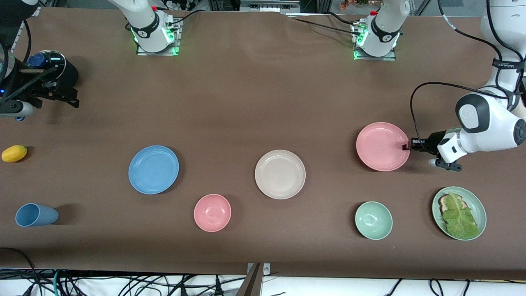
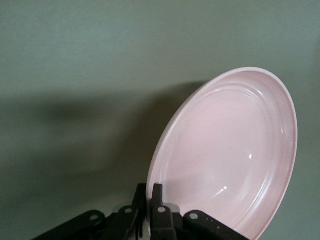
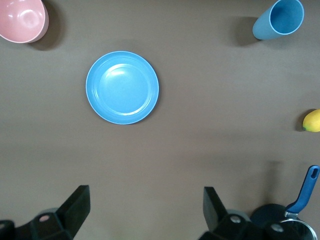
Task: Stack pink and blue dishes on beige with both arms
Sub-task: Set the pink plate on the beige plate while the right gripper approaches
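Gripping the flat, round matte pink plate [image 1: 382,146] by its rim, the left gripper [image 1: 407,146] begins the stacking. The matching beige plate [image 1: 280,174] sits bare mid-table (open cloth between), and the blue plate [image 1: 153,169] lies untouched. The right gripper [image 3: 145,212] hovers spread wide, well apart from it.

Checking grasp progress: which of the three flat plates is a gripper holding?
The pink plate: the left gripper is shut on its rim. The blue plate and beige plate lie untouched.
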`<state>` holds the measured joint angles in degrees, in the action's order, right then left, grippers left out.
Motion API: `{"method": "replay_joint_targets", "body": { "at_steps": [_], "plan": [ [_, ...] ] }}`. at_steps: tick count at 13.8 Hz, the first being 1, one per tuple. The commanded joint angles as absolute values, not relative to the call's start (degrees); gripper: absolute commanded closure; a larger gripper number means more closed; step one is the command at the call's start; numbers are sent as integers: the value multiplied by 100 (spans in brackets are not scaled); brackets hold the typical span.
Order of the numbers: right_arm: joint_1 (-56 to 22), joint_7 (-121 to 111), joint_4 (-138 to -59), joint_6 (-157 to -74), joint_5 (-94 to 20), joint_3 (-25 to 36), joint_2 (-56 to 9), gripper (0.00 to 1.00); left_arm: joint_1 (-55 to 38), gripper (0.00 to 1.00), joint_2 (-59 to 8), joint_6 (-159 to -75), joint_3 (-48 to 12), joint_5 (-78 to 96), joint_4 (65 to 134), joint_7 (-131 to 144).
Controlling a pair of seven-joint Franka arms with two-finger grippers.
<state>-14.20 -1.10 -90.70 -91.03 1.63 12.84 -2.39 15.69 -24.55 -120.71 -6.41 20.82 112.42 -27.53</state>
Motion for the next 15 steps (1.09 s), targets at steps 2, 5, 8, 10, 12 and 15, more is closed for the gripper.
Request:
{"method": "replay_joint_targets", "body": {
  "at_steps": [2,5,8,10,12,15],
  "plan": [
    [-1371,-97,-8974,-9018,132,1266,-264,0,1486,100,-2391,-11953,-1141,2224,11110,-1796],
    [-1380,-62,-8974,-9018,132,1266,-264,0,1196,100,-2426,-12041,-1458,2232,10899,-698],
    [-1371,-79,-8974,-9018,132,1266,-272,0,872,100,-2478,-12303,-1731,2443,10723,278],
    [-1362,-97,-8982,-9018,123,1266,-281,0,459,100,-2540,-12742,-1740,2435,10714,806],
    [-1362,-97,-8974,-9018,123,1266,-281,0,98,100,-2680,-13155,-1740,2435,10705,1255],
    [-1415,-44,-8974,-9018,123,1248,-281,0,-446,100,-2987,-13657,-1740,2435,10504,1940]
  ]
}}
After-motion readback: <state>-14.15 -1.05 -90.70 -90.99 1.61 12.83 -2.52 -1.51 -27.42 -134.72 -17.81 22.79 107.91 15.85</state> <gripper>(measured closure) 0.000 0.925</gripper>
